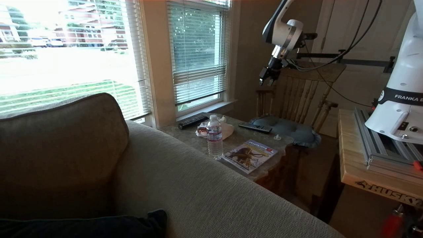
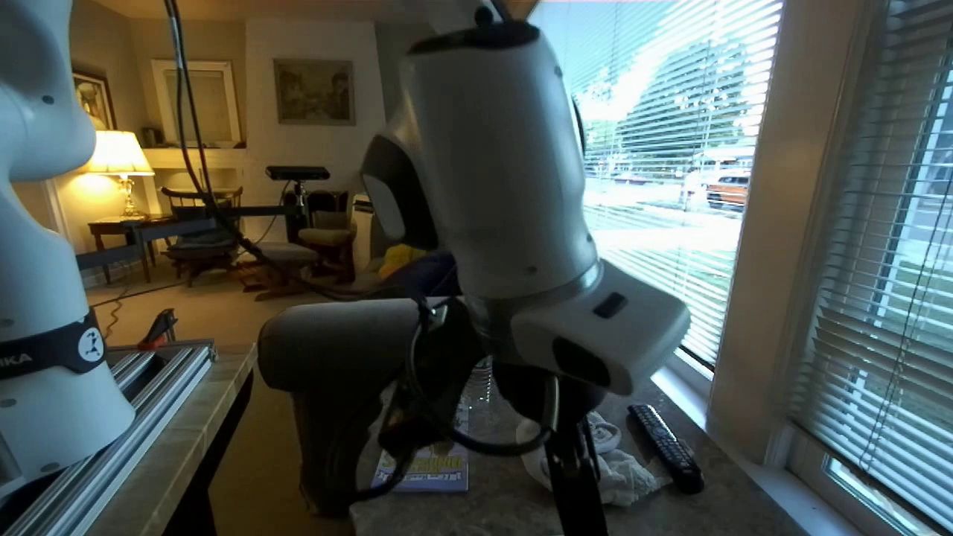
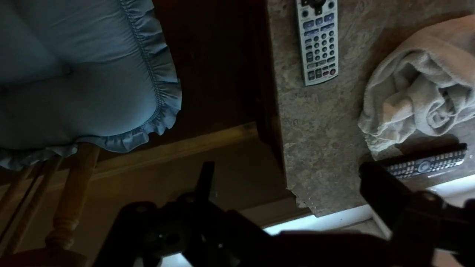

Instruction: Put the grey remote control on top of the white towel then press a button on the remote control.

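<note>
The grey remote control point(image 3: 320, 46) lies flat on the stone-look table, buttons up. An exterior view also shows the grey remote control point(image 1: 255, 128) near the table's chair side. Rumpled in a heap on the same table is the white towel point(image 3: 419, 89), with nothing on top of it. It also appears as a white towel point(image 1: 228, 129) behind the bottle and a white towel point(image 2: 622, 473) partly behind the arm. High above the table and chair, my gripper point(image 1: 266, 82) hangs open and points down. In the wrist view the gripper point(image 3: 287, 167) has its fingers wide apart, holding nothing.
Beside the towel lies a black remote point(image 3: 426, 165) near the window sill. A water bottle point(image 1: 215, 140) stands upright by a magazine point(image 1: 250, 155). A wooden chair with a blue cushion point(image 3: 81, 74) adjoins the table. The sofa arm point(image 1: 205, 178) runs along another side.
</note>
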Robot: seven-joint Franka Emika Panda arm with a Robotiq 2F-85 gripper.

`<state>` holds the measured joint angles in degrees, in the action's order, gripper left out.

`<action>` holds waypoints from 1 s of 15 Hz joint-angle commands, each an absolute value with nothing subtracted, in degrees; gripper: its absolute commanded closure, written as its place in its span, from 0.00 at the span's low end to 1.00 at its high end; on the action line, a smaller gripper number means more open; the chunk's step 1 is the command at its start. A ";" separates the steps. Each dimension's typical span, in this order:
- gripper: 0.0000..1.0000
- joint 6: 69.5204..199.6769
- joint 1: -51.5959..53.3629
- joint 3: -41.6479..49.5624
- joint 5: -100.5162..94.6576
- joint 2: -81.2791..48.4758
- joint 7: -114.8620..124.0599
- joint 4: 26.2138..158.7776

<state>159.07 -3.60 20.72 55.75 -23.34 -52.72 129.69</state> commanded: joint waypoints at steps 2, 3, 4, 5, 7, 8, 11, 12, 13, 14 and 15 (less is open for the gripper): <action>0.00 159.59 -2.97 20.66 54.62 -34.82 -47.25 121.41; 0.00 159.45 -2.43 21.08 53.92 -36.63 -45.39 120.17; 0.00 158.79 -1.97 21.34 53.33 -38.05 -43.68 118.94; 0.00 158.32 -1.38 21.63 52.76 -39.20 -42.10 117.97; 0.00 160.21 -6.75 15.42 44.46 -39.63 -35.48 116.87; 0.00 160.14 -7.81 13.88 41.27 -40.28 -32.57 116.05; 0.00 159.45 -11.58 8.79 33.01 -40.68 -26.36 114.35; 0.00 159.74 -12.72 7.23 30.72 -40.86 -24.87 114.00; 0.00 159.88 -14.10 5.32 29.05 -40.78 -24.00 113.86; 0.00 160.19 -15.36 3.64 27.54 -40.98 -23.26 113.59; 0.00 160.57 -16.61 1.96 26.33 -41.12 -22.90 113.48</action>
<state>159.66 -12.58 6.66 31.26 -39.90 -25.98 115.12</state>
